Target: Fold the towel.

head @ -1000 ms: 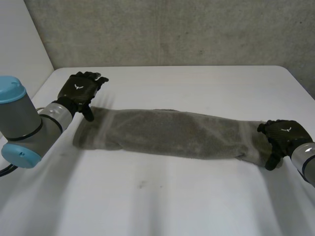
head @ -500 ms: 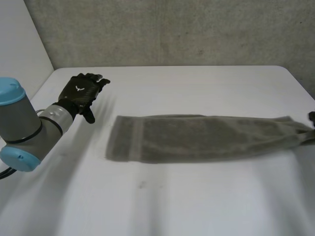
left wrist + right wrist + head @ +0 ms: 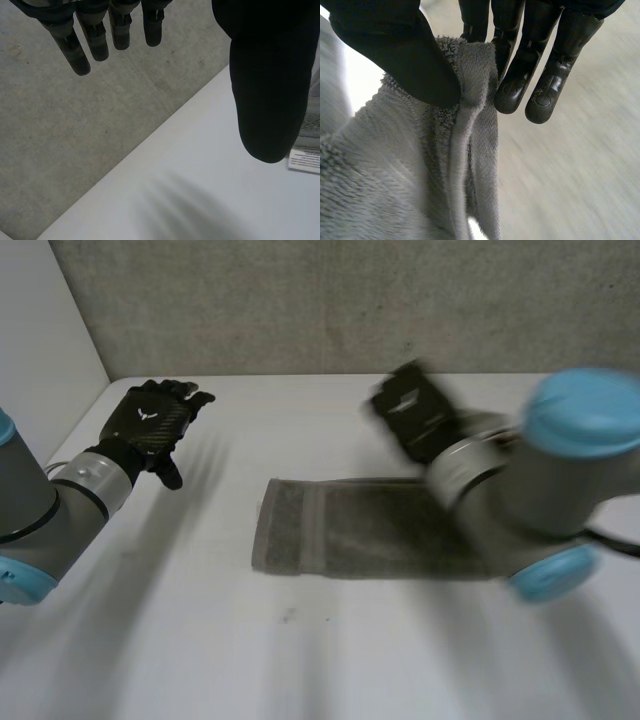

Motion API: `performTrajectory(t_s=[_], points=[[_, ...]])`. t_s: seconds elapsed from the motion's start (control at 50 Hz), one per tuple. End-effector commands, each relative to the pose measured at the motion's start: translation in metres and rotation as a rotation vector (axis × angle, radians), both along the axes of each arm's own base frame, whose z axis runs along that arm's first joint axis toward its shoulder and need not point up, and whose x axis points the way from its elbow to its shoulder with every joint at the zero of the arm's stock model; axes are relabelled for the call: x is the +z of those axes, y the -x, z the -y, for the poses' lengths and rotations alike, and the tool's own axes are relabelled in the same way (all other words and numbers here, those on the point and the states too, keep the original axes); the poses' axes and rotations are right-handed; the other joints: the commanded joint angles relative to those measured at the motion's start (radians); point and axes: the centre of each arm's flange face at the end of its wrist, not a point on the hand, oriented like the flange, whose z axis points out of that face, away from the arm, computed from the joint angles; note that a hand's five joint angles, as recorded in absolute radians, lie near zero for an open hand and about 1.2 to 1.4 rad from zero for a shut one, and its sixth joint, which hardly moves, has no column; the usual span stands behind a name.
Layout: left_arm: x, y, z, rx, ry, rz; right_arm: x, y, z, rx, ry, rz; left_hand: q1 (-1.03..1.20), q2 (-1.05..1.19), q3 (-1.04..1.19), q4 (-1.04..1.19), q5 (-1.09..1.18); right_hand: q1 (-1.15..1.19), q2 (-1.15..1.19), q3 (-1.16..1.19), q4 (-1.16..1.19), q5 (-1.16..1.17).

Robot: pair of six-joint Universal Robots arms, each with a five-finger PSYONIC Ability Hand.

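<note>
Right hand (image 3: 412, 412) pinches one end of the towel (image 3: 340, 530) between thumb and fingers, raised over the white table (image 3: 300, 660). Its other end lies flat mid-table, partly behind the right arm (image 3: 560, 480). Left hand (image 3: 150, 420), fingers straight, hangs well apart.

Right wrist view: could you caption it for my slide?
Right hand pinches the towel edge between thumb and fingers.
</note>
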Motion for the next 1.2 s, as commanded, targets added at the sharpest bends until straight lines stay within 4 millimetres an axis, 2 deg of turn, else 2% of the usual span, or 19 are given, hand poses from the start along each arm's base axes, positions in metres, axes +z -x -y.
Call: performTrajectory(t_s=[0.02,0.16,0.18,0.2,0.22,0.36,0.4,0.42,0.46,0.58,0.62,0.78,0.9,0.94,0.96,1.0,1.08,1.18,1.2], points=[[-0.008,-0.001,-0.002,0.0,-0.022,0.004,-0.083,-0.067,-0.077,0.319,-0.042,-0.196,-0.001,0.009,0.007,0.007,-0.028,0.445,0.224,0.208,0.202,0.245],[-0.009,0.0,-0.001,-0.002,-0.021,0.002,-0.11,-0.073,-0.088,0.362,-0.063,-0.252,-0.001,0.009,0.007,0.007,-0.028,0.445,0.224,0.208,0.202,0.245],[-0.008,0.002,-0.001,-0.006,-0.019,0.001,-0.11,-0.073,-0.087,0.352,-0.063,-0.249,-0.001,0.009,0.007,0.007,-0.028,-0.051,-0.272,-0.288,-0.294,-0.251],[-0.008,0.002,-0.001,-0.006,-0.019,0.001,-0.11,-0.073,-0.087,0.352,-0.063,-0.249,-0.001,0.009,0.007,0.007,-0.028,-0.056,-0.277,-0.293,-0.299,-0.256],[-0.008,0.005,-0.002,-0.015,-0.016,0.0,-0.105,-0.073,-0.086,0.343,-0.058,-0.24,-0.001,0.009,0.007,0.007,-0.028,-0.777,-0.997,-1.013,-1.02,-0.977],[-0.002,0.022,-0.006,-0.058,0.01,-0.012,-0.052,-0.055,-0.068,0.235,-0.096,-0.077,-0.001,0.009,0.007,0.007,-0.028,-0.777,-0.997,-1.013,-1.02,-0.977],[0.003,0.038,-0.015,-0.105,0.011,-0.043,-0.026,-0.023,-0.04,0.116,-0.183,0.068,-0.001,0.009,0.007,0.007,-0.028,-0.777,-0.997,-1.013,-1.02,-0.977],[0.003,0.038,-0.015,-0.105,0.011,-0.043,-0.026,-0.023,-0.04,0.116,-0.183,0.069,-0.001,0.009,0.007,0.007,-0.028,-0.777,-0.997,-1.013,-1.02,-0.977],[0.008,0.053,-0.025,-0.146,-0.007,-0.097,-0.008,0.008,-0.024,0.03,-0.278,0.202,0.008,0.018,0.017,0.017,-0.019,-0.777,-0.997,-1.013,-1.02,-0.977],[0.007,0.071,-0.035,-0.193,-0.071,-0.188,-0.019,0.053,-0.008,-0.122,-0.465,0.291,0.011,0.021,0.02,0.02,-0.016,-0.777,-0.997,-1.013,-1.02,-0.977],[-0.006,0.083,-0.04,-0.22,-0.124,-0.208,-0.04,0.078,-0.004,-0.211,-0.572,0.28,0.011,0.021,0.02,0.02,-0.016,-0.777,-0.997,-1.013,-1.02,-0.977],[-0.049,0.104,-0.047,-0.195,-0.208,-0.162,-0.077,0.116,-0.005,-0.294,-0.689,0.267,0.014,0.024,0.023,0.023,-0.013,-0.723,-0.944,-0.96,-0.967,-0.924],[-0.06,0.101,-0.044,-0.141,-0.209,-0.125,-0.101,0.118,-0.002,-0.284,-0.713,0.266,0.014,0.024,0.023,0.023,-0.013,-0.376,-0.597,-0.613,-0.619,-0.576],[-0.062,0.098,-0.047,-0.128,-0.207,-0.1,-0.108,0.118,0.005,-0.281,-0.684,0.265,0.014,0.024,0.023,0.023,-0.013,0.085,-0.135,-0.151,-0.158,-0.115],[-0.062,0.098,-0.047,-0.128,-0.207,-0.1,-0.108,0.118,0.005,-0.281,-0.684,0.266,0.014,0.024,0.023,0.023,-0.013,0.088,-0.133,-0.149,-0.155,-0.112],[-0.064,0.097,-0.049,-0.128,-0.214,-0.089,-0.104,0.116,0.015,-0.271,-0.614,0.274,0.011,0.021,0.02,0.02,-0.016,0.444,0.223,0.207,0.2,0.243],[-0.069,0.09,-0.06,-0.12,-0.255,-0.066,-0.094,0.113,0.022,-0.251,-0.539,0.272,0.008,0.018,0.017,0.017,-0.019,0.445,0.224,0.208,0.202,0.245],[-0.049,0.077,-0.06,-0.094,-0.223,-0.083,-0.065,0.103,0.034,-0.231,-0.407,0.263,0.003,0.013,0.011,0.011,-0.024,0.445,0.224,0.208,0.202,0.245],[-0.041,0.068,-0.054,-0.068,-0.208,-0.092,-0.053,0.088,0.029,-0.19,-0.363,0.258,0.003,0.013,0.011,0.011,-0.024,0.445,0.224,0.208,0.202,0.245]])
